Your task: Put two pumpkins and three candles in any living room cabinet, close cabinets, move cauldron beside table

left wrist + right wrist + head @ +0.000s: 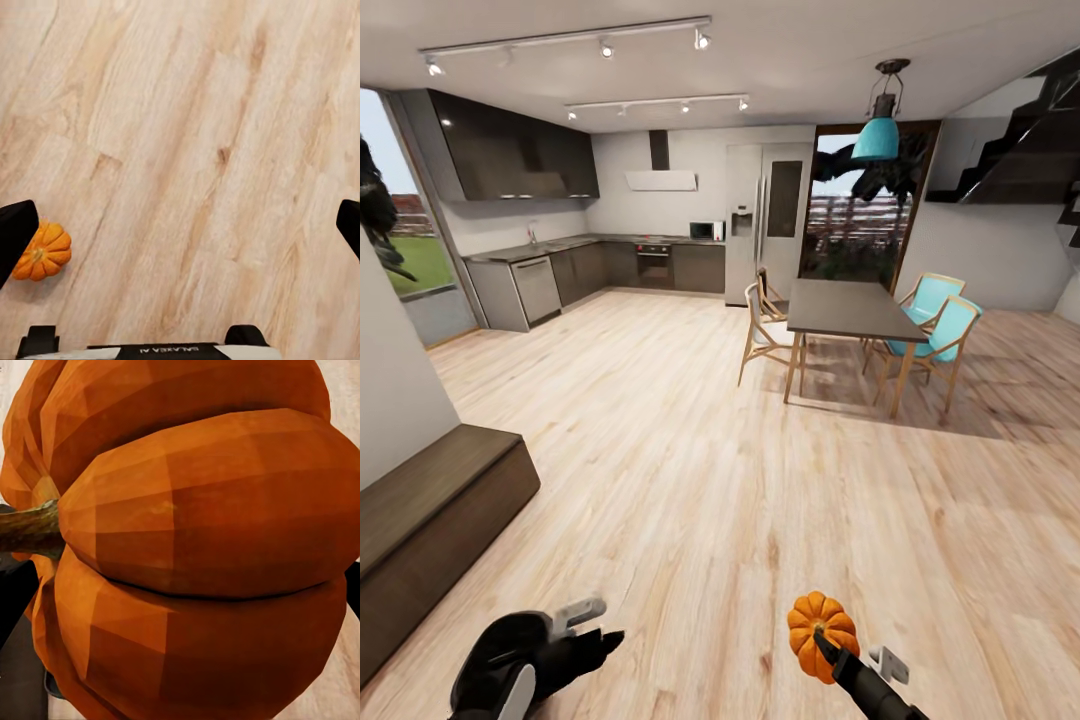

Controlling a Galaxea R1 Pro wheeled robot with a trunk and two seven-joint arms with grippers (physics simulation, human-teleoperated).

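Head view: right claw [828, 640] clamps a pumpkin [821, 621] above the floor [690, 480], the dark cabinet [430, 510] well off to its left. Left claw [585, 625] spread wide, nothing in it. Nothing stowed yet, by my reckoning; candles and cauldron remain.

Right gripper [830, 645] clasping orange pumpkin [820, 620] above wood floor [690, 480], dark cabinet [430, 510] at left
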